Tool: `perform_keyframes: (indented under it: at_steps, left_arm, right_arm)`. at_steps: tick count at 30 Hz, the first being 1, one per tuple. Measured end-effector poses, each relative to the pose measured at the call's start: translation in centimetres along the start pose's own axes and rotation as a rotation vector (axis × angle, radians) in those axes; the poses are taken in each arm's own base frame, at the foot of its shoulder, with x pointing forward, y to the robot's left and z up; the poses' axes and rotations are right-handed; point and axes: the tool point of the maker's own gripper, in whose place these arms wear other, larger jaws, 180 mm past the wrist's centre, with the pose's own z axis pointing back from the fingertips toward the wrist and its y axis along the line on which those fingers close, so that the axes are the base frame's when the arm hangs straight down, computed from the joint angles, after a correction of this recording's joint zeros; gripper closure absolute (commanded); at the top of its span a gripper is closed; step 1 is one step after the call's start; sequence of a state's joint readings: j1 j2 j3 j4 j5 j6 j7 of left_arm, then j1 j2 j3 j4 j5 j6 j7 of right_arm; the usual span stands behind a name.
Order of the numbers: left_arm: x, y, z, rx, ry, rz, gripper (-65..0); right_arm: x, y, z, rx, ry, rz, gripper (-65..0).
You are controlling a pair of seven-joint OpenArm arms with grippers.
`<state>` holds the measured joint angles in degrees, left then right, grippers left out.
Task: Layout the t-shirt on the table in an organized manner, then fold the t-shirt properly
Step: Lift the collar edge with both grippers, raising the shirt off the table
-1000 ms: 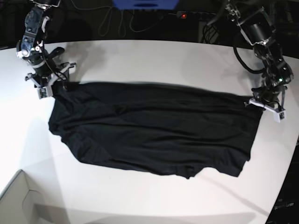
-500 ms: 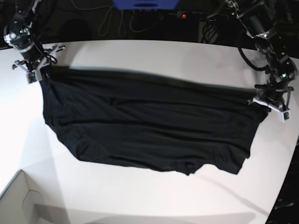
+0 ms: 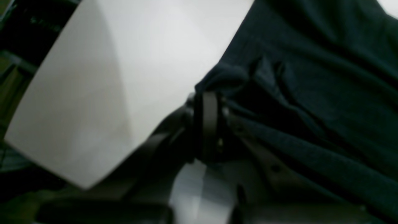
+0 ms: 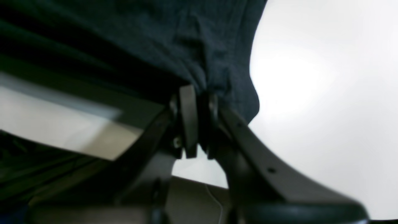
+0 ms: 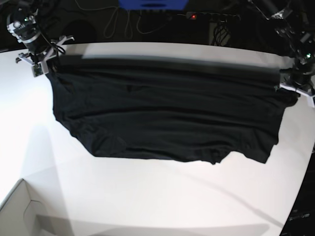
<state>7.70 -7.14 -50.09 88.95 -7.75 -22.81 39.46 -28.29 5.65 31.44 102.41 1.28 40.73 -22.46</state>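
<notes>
Layout step in hand, by my reading: the t-shirt [image 5: 167, 118] is stretched wide between both arms, its top edge lifted and blurred, the lower part hanging toward or resting on the table [image 5: 147, 196]; I cannot tell how much of it touches. Base view, left side: right end effector [image 5: 38, 58] at the table's far corner, pinching one upper corner of the shirt. Its wrist view shows the end effector [image 4: 199, 124] with jaws narrow, fabric bunched just above and gripped between the pads, white table beyond. Middle: cloth spans nearly the table's width, faint creases, bottom hem uneven with a small dip right of centre. Pale box corner [image 5: 19, 211] sits at the near left, well apart from the shirt. Right side: left end effector [image 5: 298, 87] holds the opposite upper corner near the table's edge; in its wrist view the end effector [image 3: 210, 124] has jaws narrow, clamped on a rolled edge of fabric. Next move, as I judge it: lower both corners together, keeping tension even, so the shirt settles flat and clear of the table edges before any fold.
</notes>
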Motion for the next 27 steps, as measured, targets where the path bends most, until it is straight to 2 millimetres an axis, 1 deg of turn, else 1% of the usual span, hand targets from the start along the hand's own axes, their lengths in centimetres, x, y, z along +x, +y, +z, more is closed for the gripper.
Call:
perform_keyframes:
  at_steps: [3,6,8,11,14,16,19,23,25,27]
  left_arm:
    - [-0.9,0.3,0.3,0.005,0.020,-0.006,0.0]
    - [-1.3,0.5,0.4,0.008,0.023,-0.011,0.0]
    - [-2.1,0.7,0.6,0.011,0.042,-0.014,0.0]
    - [-3.0,1.1,0.8,0.019,0.067,-0.022,0.0]
    - [-3.1,1.1,0.9,0.020,0.068,-0.025,0.0]
    - [-3.6,1.1,1.0,0.018,0.082,-0.030,0.0]
    - [-5.1,1.4,1.3,0.027,0.147,-0.035,0.0]
    - [-5.2,1.5,1.3,0.028,0.163,-0.036,0.0]
    - [-5.5,1.6,1.4,0.032,0.175,-0.040,0.0]
    - [-5.9,1.6,1.4,0.032,0.199,-0.039,-0.2]
  right_arm:
    - [-0.1,0.4,0.0,0.002,-0.001,-0.013,0.0]
    - [-0.7,0.6,0.2,0.005,0.016,-0.014,0.0]
    - [-1.0,0.8,0.2,0.007,0.021,-0.022,0.0]
    - [-2.1,1.8,0.6,0.021,0.045,-0.043,0.0]
    - [-3.4,2.1,1.2,0.028,0.078,-0.044,0.0]
    - [-4.0,2.6,1.3,0.042,0.095,-0.045,0.0]
    - [-4.8,3.5,1.4,0.067,0.116,-0.047,0.0]
    - [-5.1,4.0,1.4,0.081,0.129,-0.041,0.0]
    - [-5.1,4.1,1.3,0.083,0.128,-0.041,-4.4]
    - [-5.2,4.1,1.3,0.082,0.131,-0.041,-11.3]
